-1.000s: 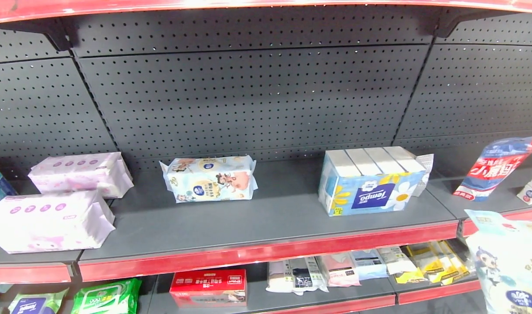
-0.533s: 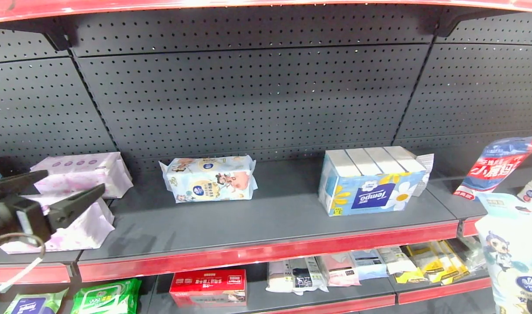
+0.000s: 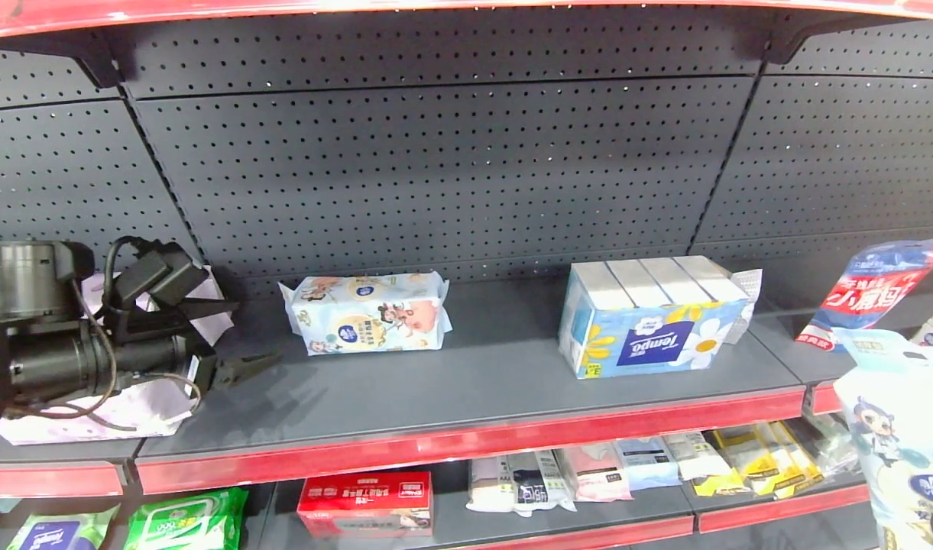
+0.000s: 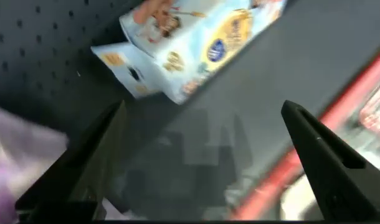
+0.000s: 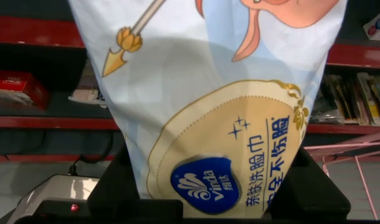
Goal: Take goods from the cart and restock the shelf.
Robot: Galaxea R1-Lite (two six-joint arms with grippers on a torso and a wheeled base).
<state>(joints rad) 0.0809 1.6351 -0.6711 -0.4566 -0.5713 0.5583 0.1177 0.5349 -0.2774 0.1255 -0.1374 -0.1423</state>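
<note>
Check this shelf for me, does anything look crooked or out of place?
The red-and-blue pouch at the right end of the shelf leans at a tilt instead of standing upright. On the lower shelf, several flat packs lie fanned and overlapping rather than in neat rows.

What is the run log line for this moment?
left gripper: open, over shelf beside pink tissue packs | right gripper: shut on cartoon-print tissue pack, not yet shelved
</note>
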